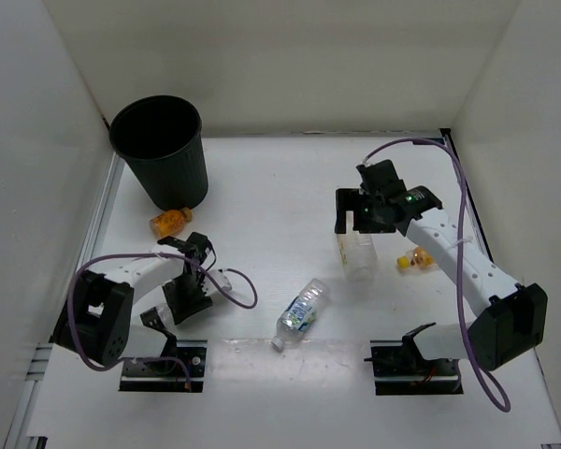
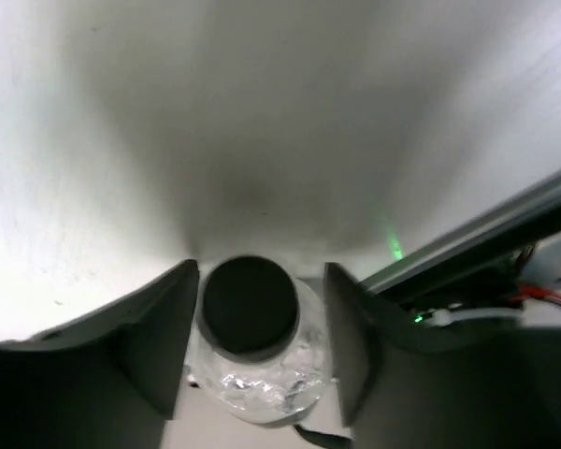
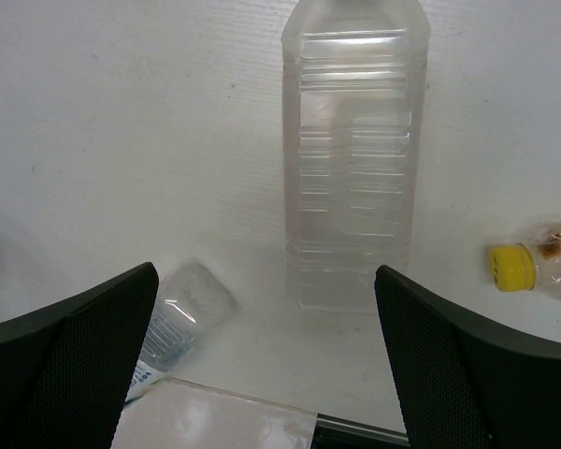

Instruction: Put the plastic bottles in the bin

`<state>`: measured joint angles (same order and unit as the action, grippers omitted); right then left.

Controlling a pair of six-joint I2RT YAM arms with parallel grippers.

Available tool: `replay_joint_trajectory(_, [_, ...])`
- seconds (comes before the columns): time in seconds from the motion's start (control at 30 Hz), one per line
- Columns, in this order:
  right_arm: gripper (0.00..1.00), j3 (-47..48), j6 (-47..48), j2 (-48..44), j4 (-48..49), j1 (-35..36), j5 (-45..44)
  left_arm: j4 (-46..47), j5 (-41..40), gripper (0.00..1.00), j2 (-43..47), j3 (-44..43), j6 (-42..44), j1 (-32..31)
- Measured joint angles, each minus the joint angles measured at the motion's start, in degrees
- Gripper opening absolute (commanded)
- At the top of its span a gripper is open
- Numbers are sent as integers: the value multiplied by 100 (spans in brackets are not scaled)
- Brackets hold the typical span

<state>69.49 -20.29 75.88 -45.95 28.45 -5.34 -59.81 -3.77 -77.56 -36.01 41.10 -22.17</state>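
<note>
The black bin [image 1: 159, 150] stands at the far left. My left gripper [image 1: 170, 311] is low at the near left. In the left wrist view it [image 2: 262, 346] is closing on a small clear bottle [image 2: 262, 383], seen end-on with a dark round end. My right gripper [image 1: 363, 217] is open and empty above a clear ribbed bottle [image 1: 356, 253] lying on the table. In the right wrist view that bottle [image 3: 355, 159] lies ahead of the open gripper [image 3: 266, 360]. A blue-green labelled bottle [image 1: 300, 313] lies at mid table. One orange-filled bottle [image 1: 168, 221] lies by the bin, another [image 1: 417, 259] under my right arm.
White walls enclose the table on three sides. An aluminium rail [image 2: 486, 248] runs along the left edge, close to my left gripper. The arm bases [image 1: 164, 363] sit at the near edge. A purple cable [image 1: 238, 290] loops beside my left arm.
</note>
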Motion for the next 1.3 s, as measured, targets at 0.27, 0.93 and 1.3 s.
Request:
replay_joint_trajectory(0.27, [100,0,13,13,85,-107,83,-348,136,10,-299,-918,-348,315])
replay_joint_trajectory(0.93, [100,431,-52,632,181,-223,107,2031,129,10,13,-7097,-994,719])
replay_joint_trajectory(1.3, [100,1311,-979,2004,-529,-1231,-535,3261,-444,13,-2774,-8247,-1246,1864])
